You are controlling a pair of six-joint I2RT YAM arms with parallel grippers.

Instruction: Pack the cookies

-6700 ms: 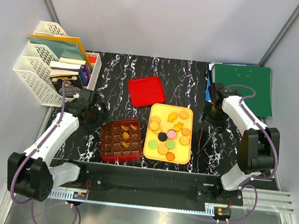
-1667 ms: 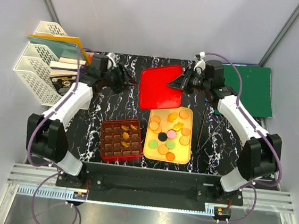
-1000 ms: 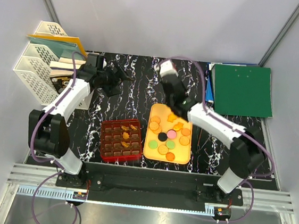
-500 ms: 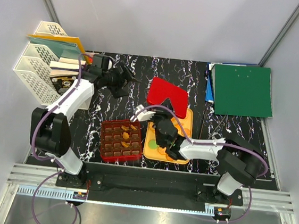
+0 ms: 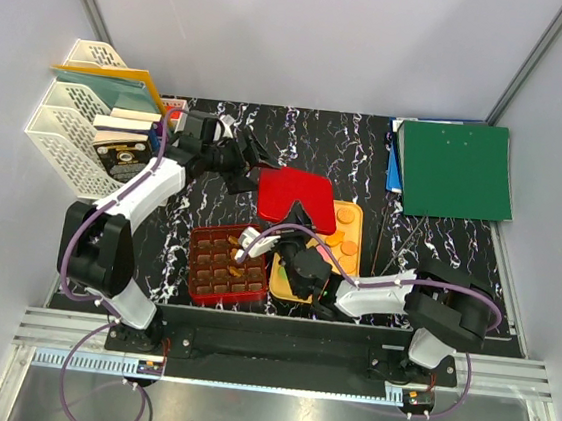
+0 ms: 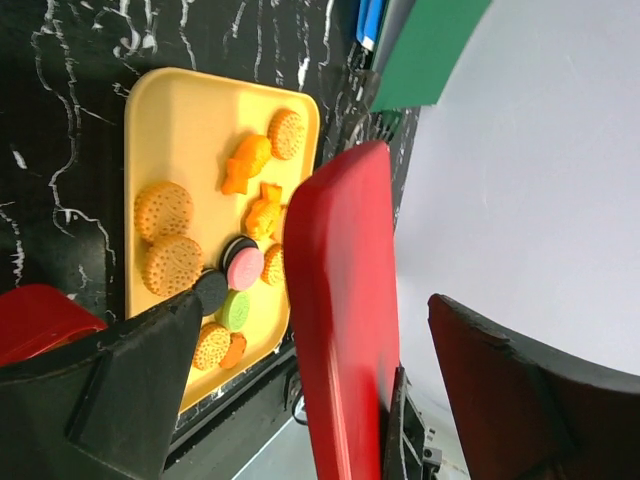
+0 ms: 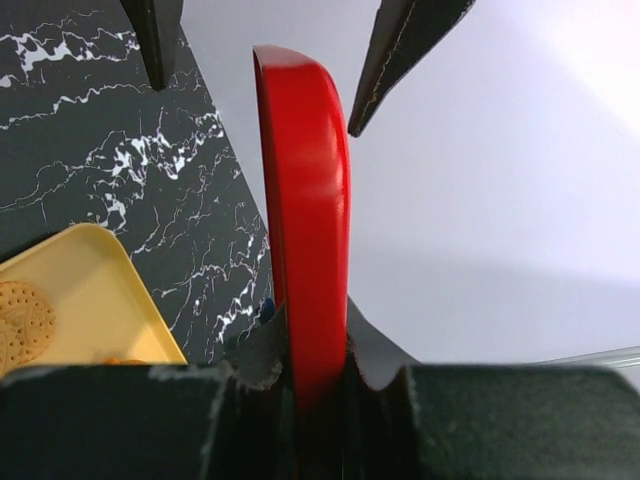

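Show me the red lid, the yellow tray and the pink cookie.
red lid (image 7: pixel 305 200), right wrist view, its raised edge.
yellow tray (image 6: pixel 190 130), left wrist view, bare floor.
pink cookie (image 6: pixel 244 268), left wrist view, top face.

Light was bright and even, shadows soft; the pale grey wall (image 7: pixel 500 150) washed out, the flat red plastic lid (image 7: pixel 305 200) slightly blurred.

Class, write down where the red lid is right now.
Top view, centre: the red lid hangs over the yellow tray's far end, pinched by the right gripper, its far edge between the open left gripper's fingers.
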